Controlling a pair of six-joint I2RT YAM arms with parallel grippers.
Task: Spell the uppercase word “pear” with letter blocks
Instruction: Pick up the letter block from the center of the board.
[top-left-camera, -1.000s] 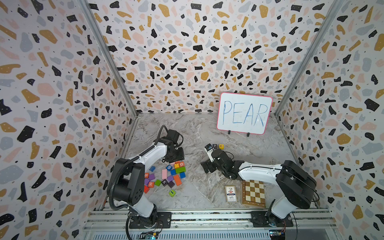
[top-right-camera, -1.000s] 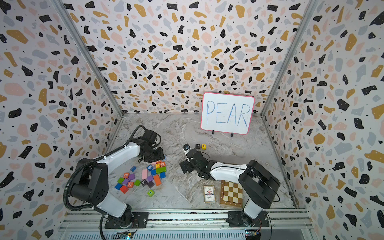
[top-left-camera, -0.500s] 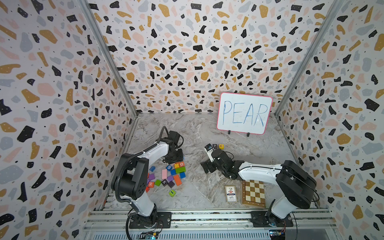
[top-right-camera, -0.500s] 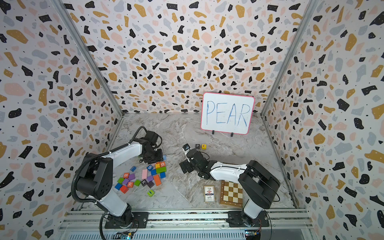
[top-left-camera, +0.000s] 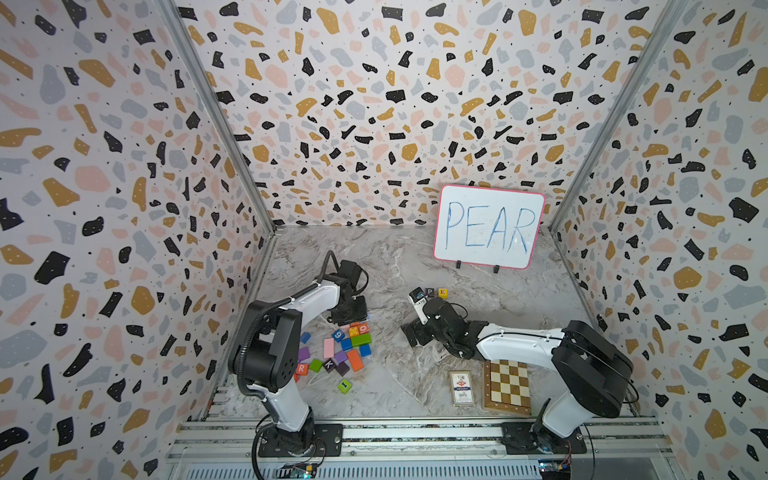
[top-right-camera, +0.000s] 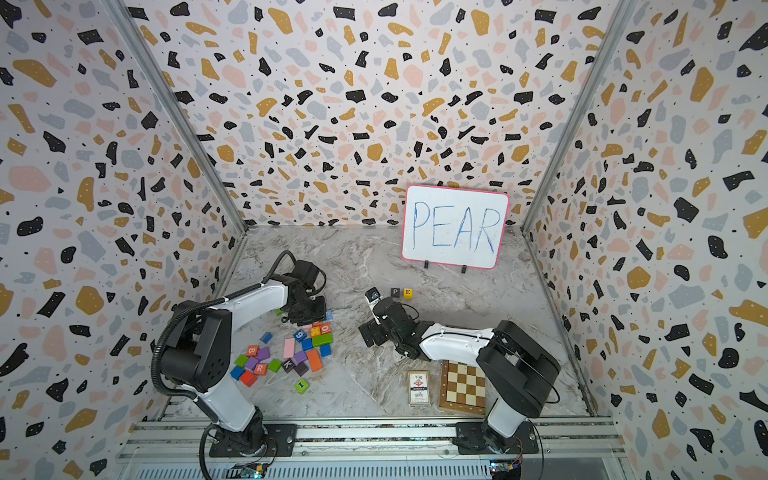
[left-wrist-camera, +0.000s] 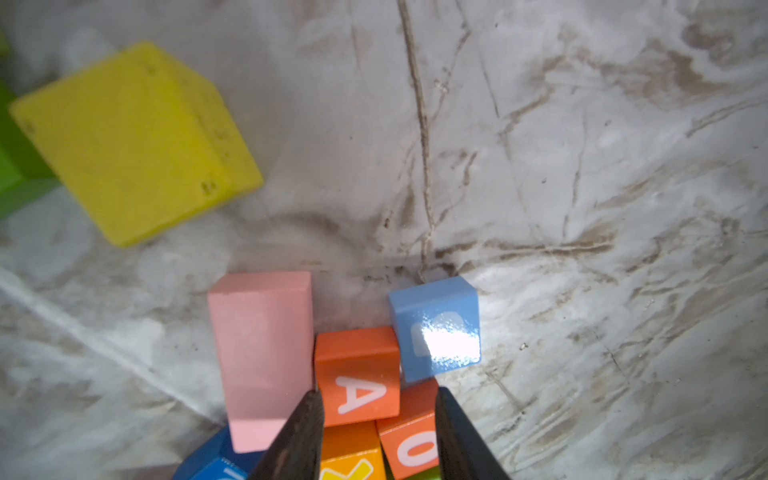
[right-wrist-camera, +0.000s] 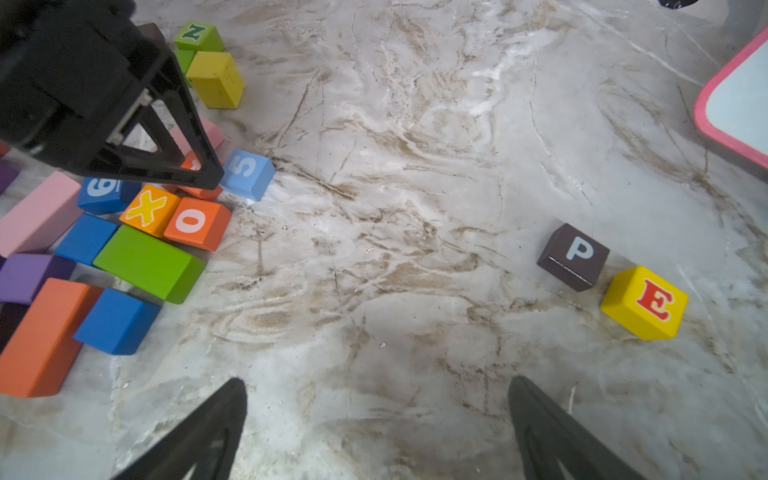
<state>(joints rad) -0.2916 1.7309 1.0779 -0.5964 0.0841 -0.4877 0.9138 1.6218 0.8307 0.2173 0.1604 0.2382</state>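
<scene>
straddling the orange a block with the left jaws, partly spread, one side at its edge, a gap on the other; no pinch yet. hovering over bare tabletop with the right jaws spread wide. just beside each other before the whiteboard: black p block, yellow e block. down in the pile of blocks: orange-red r block.

**Lighting even and diffuse from overhead; exposure adequate.**
Top views sharp, with a faint, soft shadow under the right arm at 4 o'clock on the tabletop. Left wrist view: white glare on the light-blue block; yellow block blurred. Right wrist view: right gripper out of focus.
</scene>
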